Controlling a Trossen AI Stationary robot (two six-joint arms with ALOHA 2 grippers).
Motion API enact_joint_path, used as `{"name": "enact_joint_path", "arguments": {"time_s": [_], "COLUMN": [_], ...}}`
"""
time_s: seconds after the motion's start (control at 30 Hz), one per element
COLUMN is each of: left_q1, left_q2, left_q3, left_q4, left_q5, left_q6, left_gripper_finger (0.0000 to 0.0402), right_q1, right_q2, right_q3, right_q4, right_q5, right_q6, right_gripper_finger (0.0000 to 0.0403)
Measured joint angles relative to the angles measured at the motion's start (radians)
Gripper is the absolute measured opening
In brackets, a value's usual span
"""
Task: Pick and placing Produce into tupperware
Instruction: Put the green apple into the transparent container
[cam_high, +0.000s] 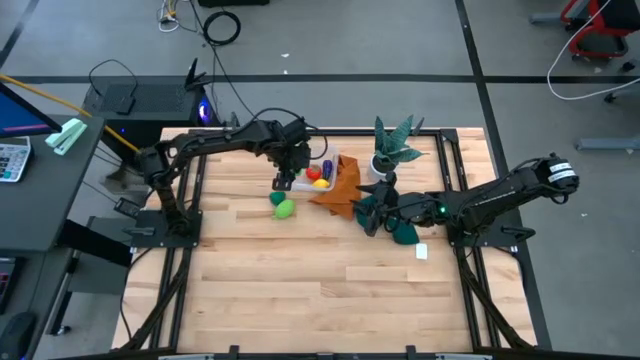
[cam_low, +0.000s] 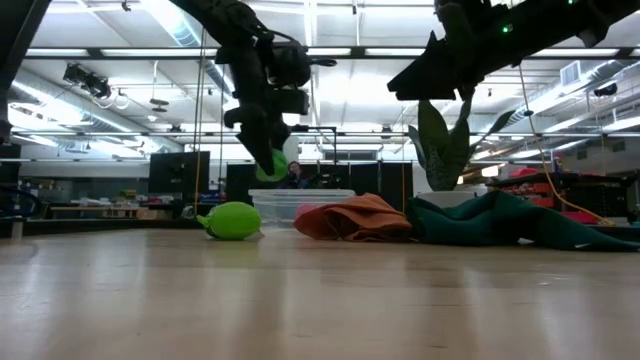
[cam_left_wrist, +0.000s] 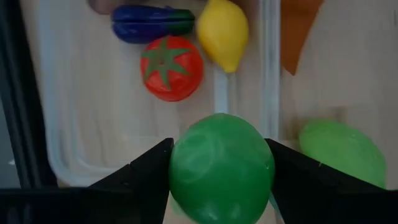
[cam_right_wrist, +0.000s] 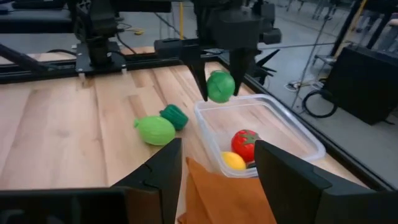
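Note:
My left gripper (cam_high: 290, 172) hangs over the left end of the clear tupperware (cam_high: 303, 186), shut on a round green produce piece (cam_left_wrist: 221, 168). Inside the tupperware (cam_left_wrist: 268, 62) lie a red tomato (cam_left_wrist: 171, 67), a yellow lemon (cam_left_wrist: 222, 32) and a dark purple eggplant (cam_left_wrist: 152, 23). A second, light green piece (cam_high: 285, 209) rests on the table just near of the tupperware, with a dark green part (cam_right_wrist: 176, 116) at its side. My right gripper (cam_right_wrist: 217, 180) is open and hovers over the cloths to the right of the tupperware. My left gripper pinches the green piece between its two fingers (cam_left_wrist: 146, 177), which sit on opposite sides of its round body (cam_right_wrist: 219, 86). The fingers come from above, pointing down, and only their free ends hold it. The piece is lifted clear above the tupperware's left rim (cam_right_wrist: 208, 112).
An orange cloth (cam_high: 340, 190) lies crumpled against the tupperware's right side, and a dark green cloth (cam_high: 402, 230) lies farther right under my right arm. A potted plant (cam_high: 393, 148) stands at the far edge. Bare wood stretches across the near half of the table (cam_high: 320, 290).

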Motion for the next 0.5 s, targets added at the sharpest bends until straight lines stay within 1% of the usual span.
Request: {"name": "enact_joint_path", "arguments": {"time_s": [0.2, 0.5], "left_q1": [-0.017, -0.007], "left_q2": [0.012, 0.015], "left_q3": [0.000, 0.000], "left_q4": [0.019, 0.056], "left_q5": [0.000, -0.002], "left_q6": [0.026, 0.045], "left_gripper_finger": [0.0239, 0.0242], "right_q1": [0.000, 0.000], "right_q2": [0.000, 0.000], "right_q3": [0.000, 0.000], "right_q4": [-0.002, -0.002], "right_q5": [-0.009, -0.027], "right_q6": [0.007, 0.011], "right_gripper_finger": [0.0164, 0.0164]}}
